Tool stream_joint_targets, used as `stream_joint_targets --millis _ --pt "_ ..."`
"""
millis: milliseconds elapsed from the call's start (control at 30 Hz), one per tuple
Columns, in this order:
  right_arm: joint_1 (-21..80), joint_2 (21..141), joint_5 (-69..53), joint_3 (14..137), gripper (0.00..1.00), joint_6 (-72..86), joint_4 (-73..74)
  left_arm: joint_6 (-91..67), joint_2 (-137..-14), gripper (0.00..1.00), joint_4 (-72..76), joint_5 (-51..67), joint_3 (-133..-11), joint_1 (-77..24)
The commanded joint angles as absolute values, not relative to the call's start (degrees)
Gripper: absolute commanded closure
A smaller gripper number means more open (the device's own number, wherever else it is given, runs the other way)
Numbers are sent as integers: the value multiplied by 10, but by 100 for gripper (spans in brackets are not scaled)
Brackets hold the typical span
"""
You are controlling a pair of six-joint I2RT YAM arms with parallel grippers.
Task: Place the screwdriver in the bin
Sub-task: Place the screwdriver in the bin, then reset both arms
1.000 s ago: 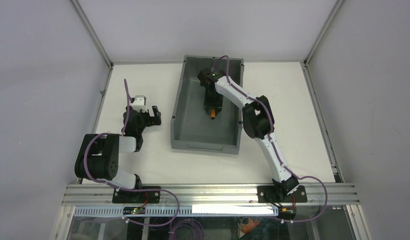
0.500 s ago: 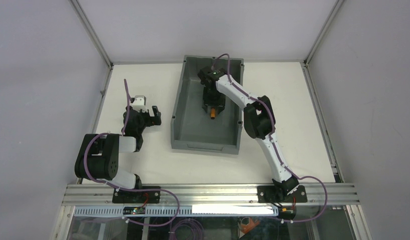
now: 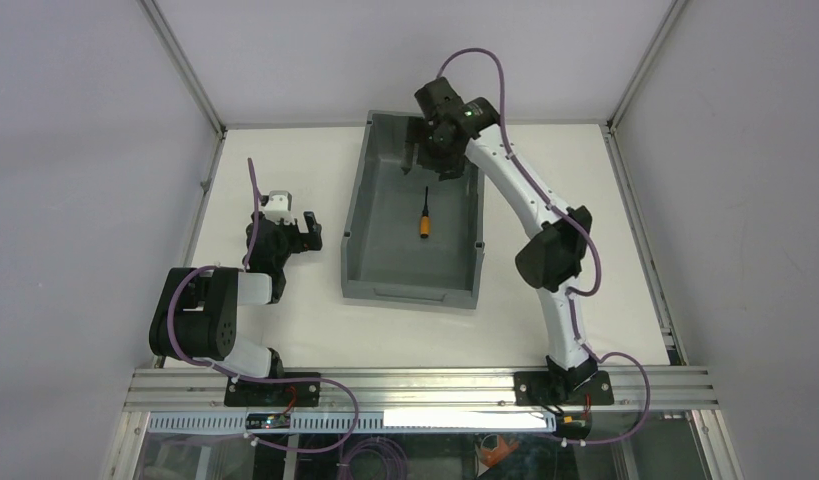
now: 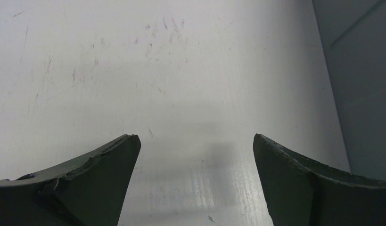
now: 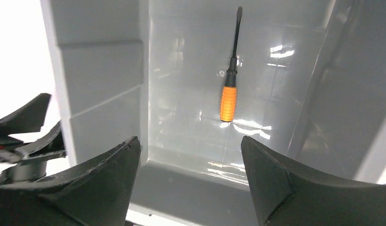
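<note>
screwdriver, top view: the screwdriver [image 3: 425, 212] lies flat on the floor of the bin [image 3: 357, 215], about mid-floor, orange handle toward the arm bases, shaft toward the far wall.
right fingers, top view: right fingers [image 3: 409, 158] spread and holding nothing. They hang over the far end of the bin, above rim height as far as I can tell, beyond the shaft tip and apart from it.
left fingers, top view: left fingers [image 3: 312, 222] spread, low over the bench [image 3: 585, 180] left of the bin and well apart from the tool.
left wrist view: left fingers [image 4: 96, 188] wide apart with only bare bench [image 4: 181, 70] between them. A grey bin wall [image 4: 365, 70] shows at the right edge. No screwdriver in this view.
right wrist view: looking down into the bin [image 5: 101, 94]. The screwdriver [image 5: 233, 66] lies loose on the glossy floor, touching neither side wall.
fingers vs tool, right wrist view: right fingers [image 5: 275, 188] spread. The handle end sits ahead of the gap, nearer the right-hand one, with clear space between.
step: my read is the drop is done, since the tool is in the bin and nothing grips it.
next: likely just pull the right arm back, keeping fingers and cable clear of the bin rim so the bin doesn't shift.
</note>
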State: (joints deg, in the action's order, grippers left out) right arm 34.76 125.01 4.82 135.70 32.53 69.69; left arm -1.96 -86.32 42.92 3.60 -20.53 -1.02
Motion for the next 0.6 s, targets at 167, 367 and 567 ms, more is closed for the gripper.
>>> stream_joint_targets --millis 167,367,567 --pt "284 1135 13 1344 1 276 660 -14 -863 1 472 51 -214 -6" --pt "223 1073 -18 1275 1 256 620 -13 -863 1 472 50 -214 -6" --pt "158 1014 -17 1197 1 220 586 -13 -863 1 472 50 -214 -6"
